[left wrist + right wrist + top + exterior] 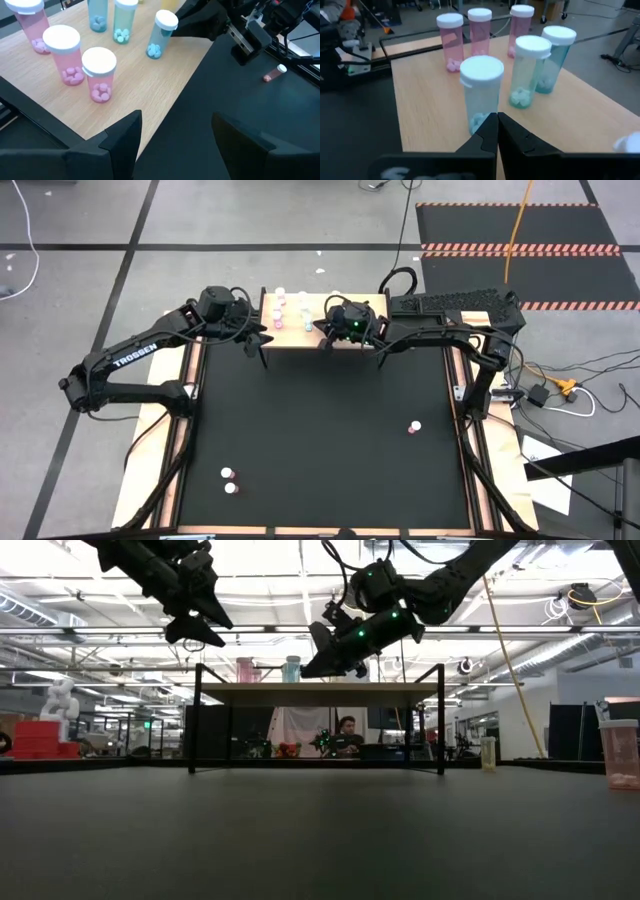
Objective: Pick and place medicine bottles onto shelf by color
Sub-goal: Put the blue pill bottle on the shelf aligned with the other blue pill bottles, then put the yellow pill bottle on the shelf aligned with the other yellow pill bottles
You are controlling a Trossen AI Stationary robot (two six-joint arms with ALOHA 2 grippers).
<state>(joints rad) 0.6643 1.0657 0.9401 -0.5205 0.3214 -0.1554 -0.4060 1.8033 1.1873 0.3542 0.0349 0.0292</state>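
High view, shelf: the shelf [292, 332] sits at the upper middle of the frame, at the far edge of the black table [330, 430].
High view, bottles on shelf: small white-capped medicine bottles [279, 311] stand in a cluster on the board's left half.
High view, left gripper: the left gripper [262, 337] is just left of the shelf's left edge, beside the cluster.
High view, right gripper: the right gripper [328, 328] hangs over the shelf's right half, just right of the bottles.
High view, loose bottles: one pink bottle [414, 426] lies right of centre; two more [229, 481] lie at the lower left, well apart from both grippers.

Low view, shelf: the board on black legs is at mid-frame, with a pink and a blue bottle [291, 669] visible on top.
Low view, grippers: both hang above the board, at upper left and upper centre.

Left wrist view, fingers: spread apart and empty, at the bottom of the frame over the shelf's edge.
Left wrist view, bottles: three pink bottles [100, 74] stand at upper left, blue ones [160, 34] at upper centre, none touching the fingers.

Right wrist view, fingers: pressed together, gripping nothing.
Right wrist view, bottles: a pale blue bottle [481, 92] stands just beyond the fingertips, at centre; two more blue at right, three pink behind.
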